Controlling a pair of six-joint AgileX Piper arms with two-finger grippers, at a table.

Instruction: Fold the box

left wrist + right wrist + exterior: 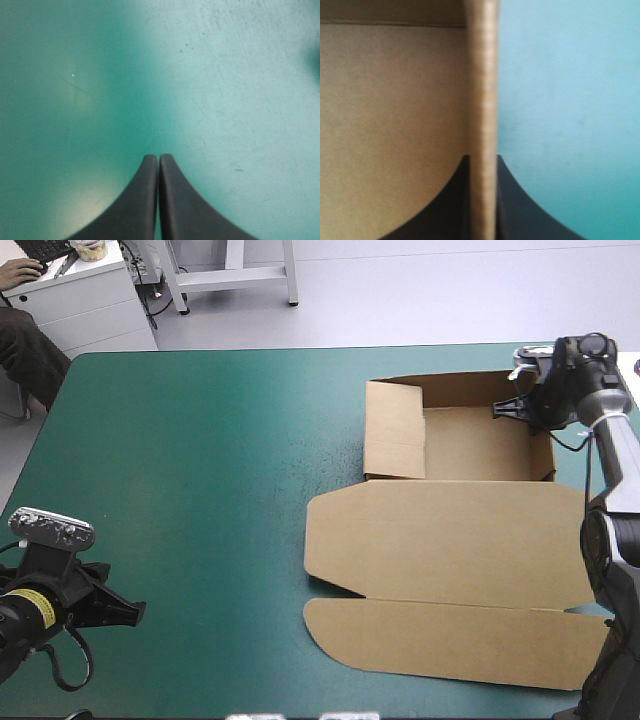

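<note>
High view is showing the box, a cut sheet of brown corrugated board, lying on the right half of the table's teal-green cover. Its far portion is standing as an open rectangular tray with walls raised. The broad flat lid and its long rounded tuck flap are lying unfolded toward the near edge.

I am reading the right gripper, a pair of broad black fin-shaped fingers, as working at the tray's far right corner. Right wrist view is confirming the hold. The fingers are all but closed on the top edge of an upright brown wall, one finger standing inside the tray and the other outside, over the cover. I am judging that this pinch is pulling the box along by the raised wall. I cannot tell from these views whether it is the far wall or the side wall.

I am seeing the left gripper sitting near the table's near left corner, well apart from the box. Left wrist view is showing its fingers meeting in one pointed arch, fully closed and holding nothing, with only bare cover ahead. I am judging that it is parked there to leave the lid unobstructed.

I am assessing the tray as formed and the lid as not yet folded. On release, the pinched wall may spring outward, so I am advising an opening without sideways pull.
</note>
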